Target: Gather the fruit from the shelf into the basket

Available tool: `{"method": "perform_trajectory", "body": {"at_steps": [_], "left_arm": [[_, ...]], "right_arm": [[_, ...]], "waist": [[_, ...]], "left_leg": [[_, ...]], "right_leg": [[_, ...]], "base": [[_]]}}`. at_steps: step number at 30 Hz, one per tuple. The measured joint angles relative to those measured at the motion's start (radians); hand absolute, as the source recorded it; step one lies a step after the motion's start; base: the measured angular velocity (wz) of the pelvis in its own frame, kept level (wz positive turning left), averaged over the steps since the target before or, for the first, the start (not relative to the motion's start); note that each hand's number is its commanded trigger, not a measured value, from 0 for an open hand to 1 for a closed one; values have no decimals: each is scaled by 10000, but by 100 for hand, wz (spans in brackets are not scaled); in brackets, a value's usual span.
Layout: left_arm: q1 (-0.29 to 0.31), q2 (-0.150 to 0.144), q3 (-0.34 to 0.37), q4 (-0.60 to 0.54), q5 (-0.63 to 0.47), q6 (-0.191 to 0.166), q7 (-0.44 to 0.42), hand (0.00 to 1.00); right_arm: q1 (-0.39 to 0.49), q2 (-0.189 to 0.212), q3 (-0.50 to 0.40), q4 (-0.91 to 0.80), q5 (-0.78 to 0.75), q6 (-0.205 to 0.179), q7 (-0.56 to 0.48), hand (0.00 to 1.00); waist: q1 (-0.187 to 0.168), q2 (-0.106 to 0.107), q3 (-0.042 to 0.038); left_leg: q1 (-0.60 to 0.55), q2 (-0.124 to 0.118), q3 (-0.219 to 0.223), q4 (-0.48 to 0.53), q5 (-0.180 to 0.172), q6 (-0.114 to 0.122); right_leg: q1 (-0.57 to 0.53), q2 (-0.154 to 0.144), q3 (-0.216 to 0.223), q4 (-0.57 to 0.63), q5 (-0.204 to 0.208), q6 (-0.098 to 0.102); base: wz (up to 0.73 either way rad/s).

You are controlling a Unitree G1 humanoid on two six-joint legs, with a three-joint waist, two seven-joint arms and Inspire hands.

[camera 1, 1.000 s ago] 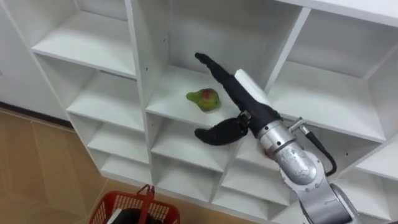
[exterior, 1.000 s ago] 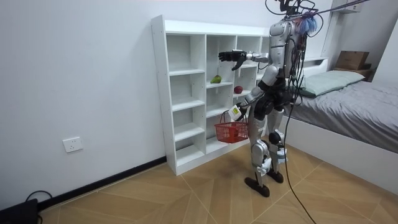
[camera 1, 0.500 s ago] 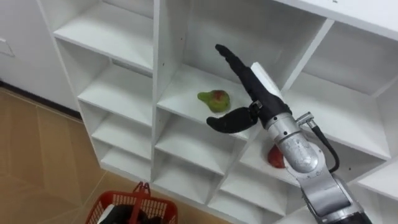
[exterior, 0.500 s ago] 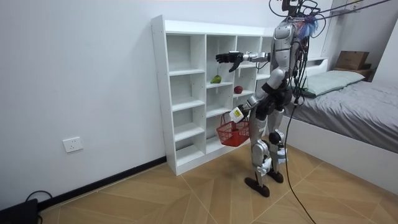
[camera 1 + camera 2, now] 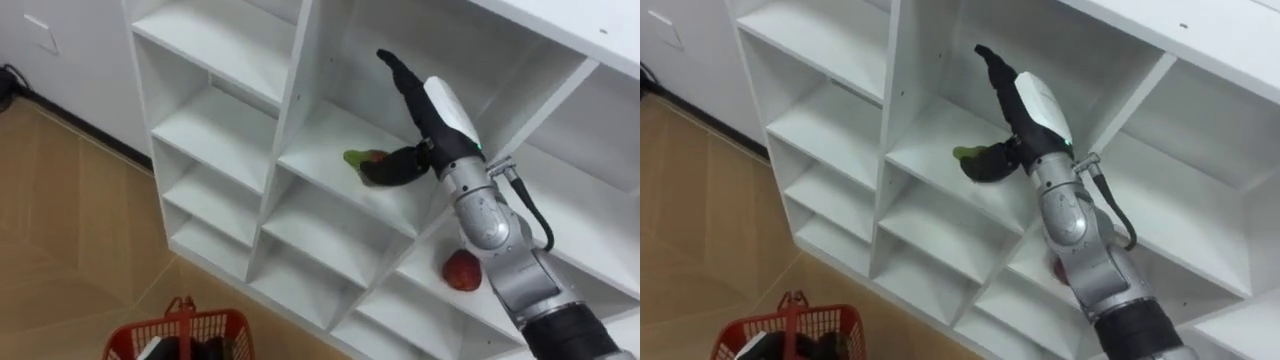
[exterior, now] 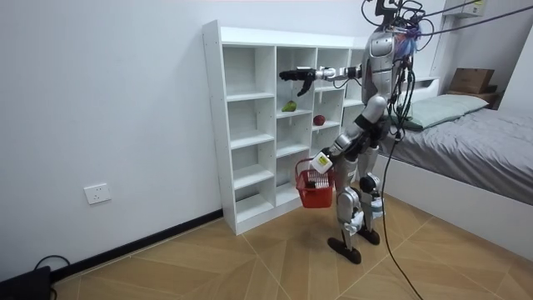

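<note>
My right hand (image 5: 432,118), spread wide and empty, hovers by the pear (image 5: 356,157) on the closet's (image 5: 300,110) middle shelf. An apple (image 5: 461,270) lies one shelf lower, further right. My left hand (image 6: 320,163) grips the basket (image 6: 316,187) before the closet.

Home bedroom: bed (image 6: 491,137) with grey cover and pillow (image 6: 440,109), white cubby shelf (image 6: 213,125) against wall, wood floor (image 6: 250,267), wall socket (image 6: 97,193).

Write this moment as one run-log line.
right hand: open, at green fruit on shelf | left hand: holds red basket | red fruit: untouched
</note>
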Motion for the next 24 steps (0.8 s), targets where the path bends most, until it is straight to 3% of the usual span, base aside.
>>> {"method": "perform_trajectory", "body": {"at_steps": [16, 20, 24], "left_arm": [[-416, 17, -190, -19, 240, 211, -2, 100], [-576, 24, -213, -20, 365, 311, -5, 100], [-649, 30, -201, -20, 367, 382, -4, 100]], "right_arm": [[-813, -59, 60, 2634, 35, 304, -9, 0], [-925, -231, 56, 2778, 82, 316, 13, 0], [-1653, -348, 48, 3834, 71, 330, 18, 0]], "waist": [[87, -72, -21], [71, -54, -7], [69, 5, 38]], "left_leg": [[-767, -85, -285, 253, 38, -29], [-1068, -85, -295, 363, 38, -28], [-1133, -88, -294, 357, 38, -28]], "right_leg": [[-564, -58, -366, 1, 0, 0], [-811, -74, -432, 8, 0, 0], [-855, -80, -399, 8, 0, 0]], "base": [[5], [0], [2]]}}
